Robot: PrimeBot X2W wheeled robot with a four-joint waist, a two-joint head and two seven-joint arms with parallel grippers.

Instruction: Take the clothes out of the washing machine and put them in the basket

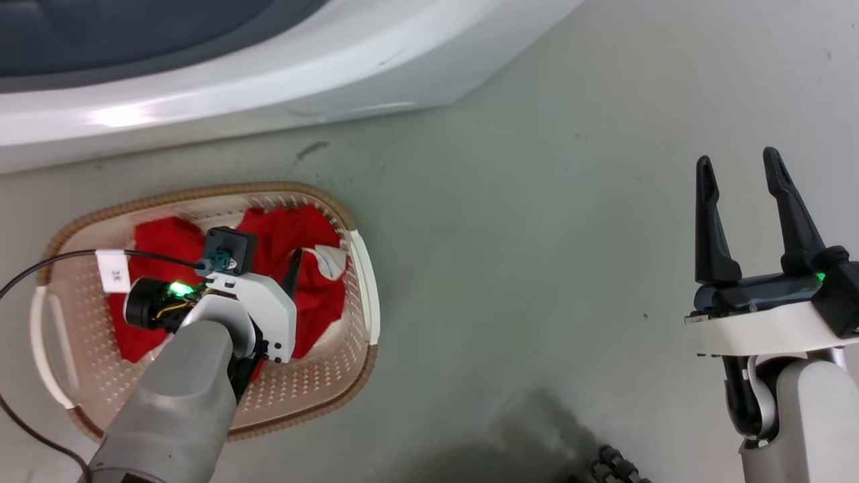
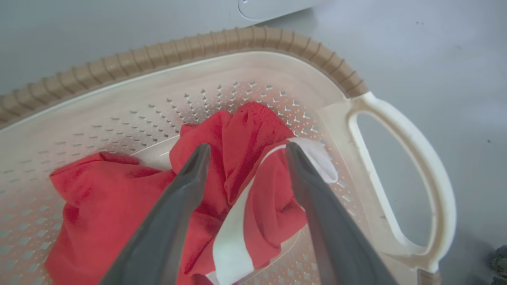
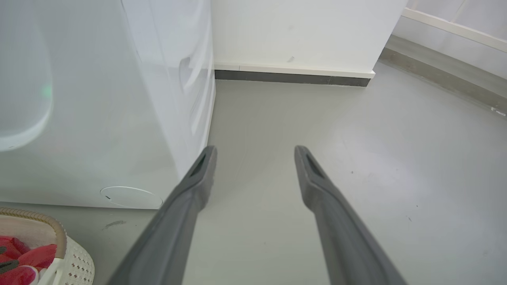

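The red clothes (image 1: 164,241) are lying bunched inside the laundry basket (image 1: 265,190), which is sitting on the floor (image 1: 510,268) just in front of the washing machine (image 1: 282,80). The left gripper (image 2: 247,147) is hanging over them, its fingers spread and gripping nothing. The right gripper (image 1: 737,157) is hovering over the floor well apart from the basket, its fingers also parted.
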